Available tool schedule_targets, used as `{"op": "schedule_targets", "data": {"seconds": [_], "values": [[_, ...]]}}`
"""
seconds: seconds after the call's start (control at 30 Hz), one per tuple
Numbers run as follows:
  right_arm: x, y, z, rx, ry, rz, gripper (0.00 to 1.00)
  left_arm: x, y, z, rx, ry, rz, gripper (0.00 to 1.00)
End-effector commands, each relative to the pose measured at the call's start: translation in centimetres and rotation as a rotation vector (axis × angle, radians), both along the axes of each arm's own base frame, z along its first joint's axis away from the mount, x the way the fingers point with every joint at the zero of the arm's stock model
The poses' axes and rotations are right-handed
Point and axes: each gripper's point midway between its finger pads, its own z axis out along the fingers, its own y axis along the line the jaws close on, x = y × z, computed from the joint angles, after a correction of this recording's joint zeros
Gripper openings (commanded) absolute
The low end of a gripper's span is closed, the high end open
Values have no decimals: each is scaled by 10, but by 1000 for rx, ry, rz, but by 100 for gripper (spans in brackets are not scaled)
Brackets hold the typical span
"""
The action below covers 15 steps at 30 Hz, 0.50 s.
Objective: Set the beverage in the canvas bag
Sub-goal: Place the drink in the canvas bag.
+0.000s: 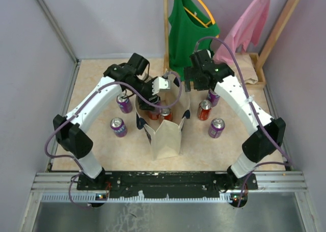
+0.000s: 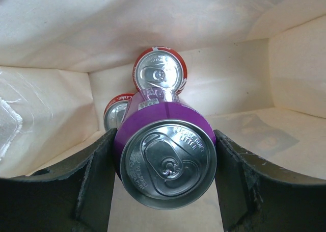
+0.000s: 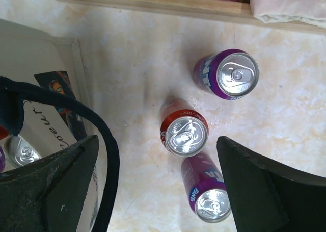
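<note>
Left wrist | left hand (image 2: 165, 183) clamped on purple can (image 2: 168, 160) inside canvas bag (image 2: 239, 74) | red can (image 2: 115, 109) reads "Coke" | right hand (image 3: 158, 191) apart

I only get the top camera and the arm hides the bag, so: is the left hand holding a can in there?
Observer: Yes, the left wrist view shows the left hand clamped on a purple can inside the canvas bag.
Operator: Are those red things under it cans too?
Observer: Yes, two red cans, tops up, deeper in the bag.
Operator: And the right hand?
Observer: Open, holding nothing, with the bag's navy handle curving beside one finger.
</note>
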Motion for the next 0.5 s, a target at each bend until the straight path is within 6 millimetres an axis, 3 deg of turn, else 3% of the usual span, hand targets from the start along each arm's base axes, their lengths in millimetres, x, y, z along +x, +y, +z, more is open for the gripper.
{"op": "schedule_targets", "data": {"seconds": [0.0,0.3,0.47], "values": [[4,2,15,46,-56,-3,99,-19,-1,32,-81,-50,-68,0],[-1,3,7,52,-40,6,99,-30,2,29,-80,-28,-98,0],[0,3,4,47,-34,13,99,-37,3,17,-60,4,-121,0]]}}
